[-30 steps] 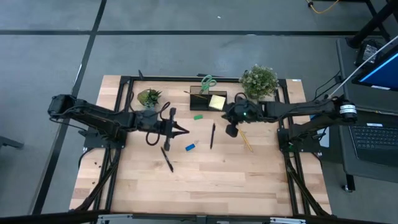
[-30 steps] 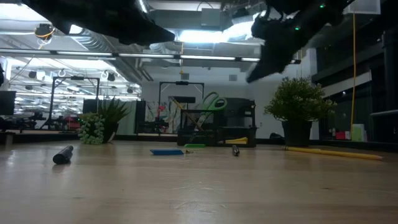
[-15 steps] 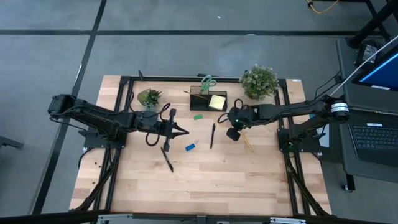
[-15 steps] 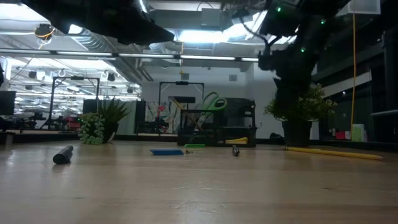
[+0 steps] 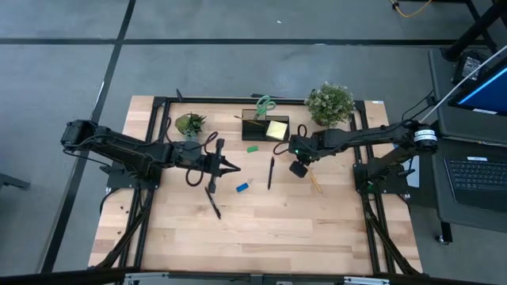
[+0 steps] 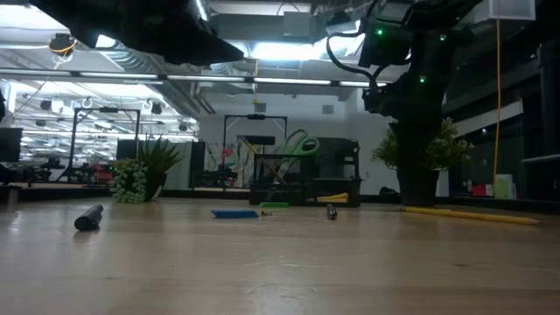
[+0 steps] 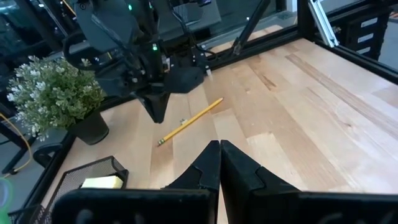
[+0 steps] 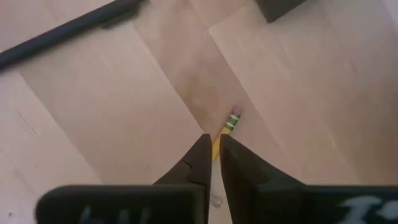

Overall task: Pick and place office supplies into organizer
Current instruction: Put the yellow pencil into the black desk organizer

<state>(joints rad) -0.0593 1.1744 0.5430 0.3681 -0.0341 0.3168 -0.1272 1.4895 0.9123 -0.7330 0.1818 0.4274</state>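
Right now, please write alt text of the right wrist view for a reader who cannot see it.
The right gripper points down at a yellow pencil lying on the wooden table, its fingers nearly closed over the pencil's eraser end. A black pen lies farther off.

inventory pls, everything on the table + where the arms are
organizer: 1, black, table back centre
scissors: 1, green handles, standing in organizer
sticky-note pad: 1, yellow, in organizer's tray
erasers: 2, green before organizer, blue mid-table
pens: 2, black, one centre, one left-front
pencil: 1, yellow, right of centre
plants: 2, small back left, bushy back right
left gripper: shut, left of centre
right gripper: nearly shut above pencil's eraser end
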